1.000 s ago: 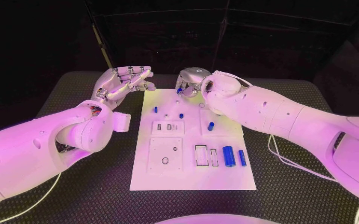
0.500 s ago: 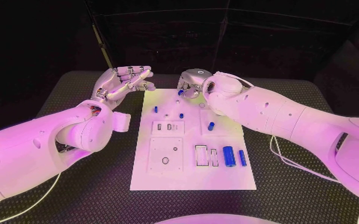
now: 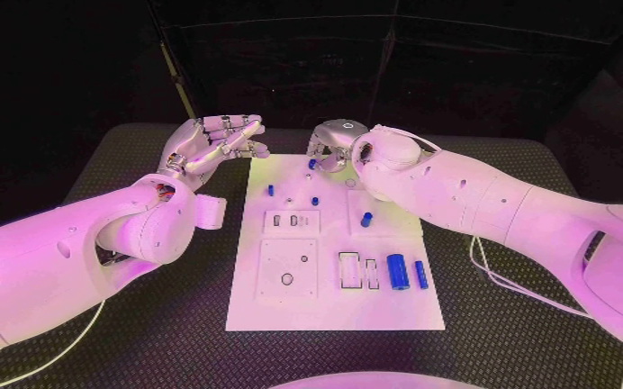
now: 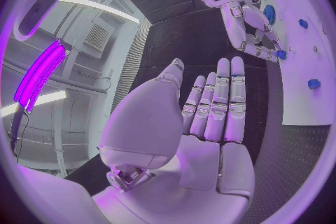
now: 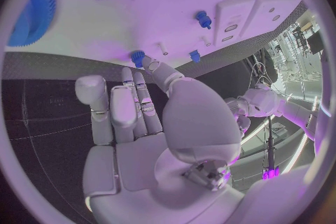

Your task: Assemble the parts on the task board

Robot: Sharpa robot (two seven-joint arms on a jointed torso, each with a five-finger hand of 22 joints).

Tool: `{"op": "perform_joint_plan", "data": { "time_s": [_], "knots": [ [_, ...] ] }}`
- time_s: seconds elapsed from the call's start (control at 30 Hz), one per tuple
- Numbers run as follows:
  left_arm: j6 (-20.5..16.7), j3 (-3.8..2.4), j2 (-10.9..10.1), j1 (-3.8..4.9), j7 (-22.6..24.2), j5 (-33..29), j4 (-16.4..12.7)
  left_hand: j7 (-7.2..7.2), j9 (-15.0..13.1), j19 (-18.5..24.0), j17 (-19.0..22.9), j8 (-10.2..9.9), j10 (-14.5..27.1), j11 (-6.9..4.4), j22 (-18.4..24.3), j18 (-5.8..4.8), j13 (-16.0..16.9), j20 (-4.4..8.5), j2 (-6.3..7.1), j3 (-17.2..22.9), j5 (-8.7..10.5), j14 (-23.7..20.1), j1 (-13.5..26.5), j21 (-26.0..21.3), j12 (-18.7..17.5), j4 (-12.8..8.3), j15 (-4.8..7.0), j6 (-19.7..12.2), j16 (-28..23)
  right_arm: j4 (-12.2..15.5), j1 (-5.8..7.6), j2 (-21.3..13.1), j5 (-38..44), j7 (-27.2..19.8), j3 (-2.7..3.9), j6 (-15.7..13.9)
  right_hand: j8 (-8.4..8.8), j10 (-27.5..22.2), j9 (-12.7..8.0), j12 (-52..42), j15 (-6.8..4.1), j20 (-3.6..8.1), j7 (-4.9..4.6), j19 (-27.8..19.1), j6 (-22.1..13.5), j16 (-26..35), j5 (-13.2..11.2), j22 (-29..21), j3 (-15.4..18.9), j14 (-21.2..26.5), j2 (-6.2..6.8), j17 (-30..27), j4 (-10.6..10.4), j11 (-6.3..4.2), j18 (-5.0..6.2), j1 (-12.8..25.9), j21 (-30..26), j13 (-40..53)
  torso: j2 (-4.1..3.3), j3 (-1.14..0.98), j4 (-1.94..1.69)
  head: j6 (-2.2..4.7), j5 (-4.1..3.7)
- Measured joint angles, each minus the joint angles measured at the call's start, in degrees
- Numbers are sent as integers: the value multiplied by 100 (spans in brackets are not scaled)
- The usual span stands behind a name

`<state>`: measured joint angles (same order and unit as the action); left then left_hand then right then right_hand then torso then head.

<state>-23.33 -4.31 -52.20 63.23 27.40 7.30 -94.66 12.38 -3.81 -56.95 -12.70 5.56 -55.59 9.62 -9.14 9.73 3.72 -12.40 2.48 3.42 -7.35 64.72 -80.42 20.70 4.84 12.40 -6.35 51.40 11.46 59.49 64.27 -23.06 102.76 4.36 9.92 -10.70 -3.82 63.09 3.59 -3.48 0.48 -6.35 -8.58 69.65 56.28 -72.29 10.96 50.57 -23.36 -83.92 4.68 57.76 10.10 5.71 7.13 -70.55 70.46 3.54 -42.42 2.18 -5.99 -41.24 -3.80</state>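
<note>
Several blue parts lie loose on the task board [image 3: 332, 303], so we judge the assembly to be at an early stage. Nearest the robot's body, well away from both hands, a wide blue cylinder [image 3: 397, 271] and a slimmer blue part [image 3: 420, 273] lie side by side next to two pale rectangular frames. Farther up the board, between those and the hands, we see a blue part [image 3: 366, 220] lying flat and two small blue pegs [image 3: 314, 200] that seem to stand upright; whether they are seated in their holes we cannot tell.

Our right hand [image 3: 332, 145] hovers over the far end of the board with its fingers bent downward. One fingertip [image 5: 150, 63] sits right at a small blue part [image 5: 138, 57] there, touching or nearly so; whether it is actually gripped we cannot tell. A blue toothed wheel [image 5: 35, 11] lies flat on the board beside that hand.

Our left hand [image 3: 214, 144] is raised just off the board's far left corner, palm sideways, fingers straight and close together and holding nothing.

The bench [image 3: 156, 344] is black with a woven texture, and a pale cable [image 3: 500, 276] trails across it under the right arm. Dark curtains close off the room behind.
</note>
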Motion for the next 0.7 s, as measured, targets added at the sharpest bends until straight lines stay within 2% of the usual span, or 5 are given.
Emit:
{"op": "perform_joint_plan", "data": {
  "time_s": [0.17, 0.33, 0.4, 0.67, 0.7],
  "knots": [
    [5, 0, -2, 0, -5, 0, 0, 0, 0, 0, 0, 0, 0, 0, 0, 0, 0, 0, 0, 0, 0, 0, 0, 0, 0, 0, 0, 0, 1, -4, -2, 7, 21, -12, 0, -29, 0, -593, 7, -30, 77, -62, 143, -220, -592, 220, -95, -427, 289, -1, 97, -348, -155, 106, 0, -55, -280, 5, 0, 1, -8, 3, -2],
    [10, 0, -9, 0, -10, 0, 8, 0, 0, 0, 1, 0, 0, 0, 0, 0, 0, 0, 0, 0, 0, 0, 0, 0, 0, 0, 0, 0, 1, 63, -2, -35, 25, -30, 0, -83, 0, -610, 16, -67, 97, -83, 147, -240, -606, 276, -95, -496, 365, 20, 77, -447, -218, 104, 7, -89, -325, 8, -4, 2, -9, 5, -5],
    [12, 0, -19, 0, -12, 0, 9, 0, 0, 0, 1, 0, 0, 0, 0, 0, 0, 0, 0, 0, 0, 0, 0, 0, 0, 0, 0, 0, 1, 152, -3, -109, 25, -38, 0, -117, 0, -610, 26, -98, 97, -82, 141, -239, -601, 292, -95, -521, 403, 20, 39, -483, -223, 104, 92, -127, -326, 16, -4, 2, -7, 3, -9],
    [17, 0, -74, -1, -19, 0, 14, 0, 0, 0, -7, 0, 0, 0, 0, -1, 1, 0, 0, -16, 0, 0, 0, 0, 0, -16, 0, 0, 2, 907, -7, -1015, -222, -40, 1, -342, -99, 18, 68, -498, 75, -9, -100, -102, -174, 203, 24, -307, 547, -3, 30, -337, -437, 7, 92, -195, -231, 85, 7, -11, 42, 58, -20],
    [18, 0, -80, -1, -20, 0, 14, 0, 0, 0, -7, 0, 0, 0, 0, -1, 1, 0, 0, -16, 0, 0, 0, 0, 0, -16, 0, 0, 2, 998, -7, -1145, -303, -26, 3, -355, -99, 161, 67, -566, 75, -6, -121, -45, -158, 156, 28, -238, 590, -3, 85, -273, -479, 6, 92, -140, -187, 109, 10, -14, 49, 65, -20]
  ]
}}
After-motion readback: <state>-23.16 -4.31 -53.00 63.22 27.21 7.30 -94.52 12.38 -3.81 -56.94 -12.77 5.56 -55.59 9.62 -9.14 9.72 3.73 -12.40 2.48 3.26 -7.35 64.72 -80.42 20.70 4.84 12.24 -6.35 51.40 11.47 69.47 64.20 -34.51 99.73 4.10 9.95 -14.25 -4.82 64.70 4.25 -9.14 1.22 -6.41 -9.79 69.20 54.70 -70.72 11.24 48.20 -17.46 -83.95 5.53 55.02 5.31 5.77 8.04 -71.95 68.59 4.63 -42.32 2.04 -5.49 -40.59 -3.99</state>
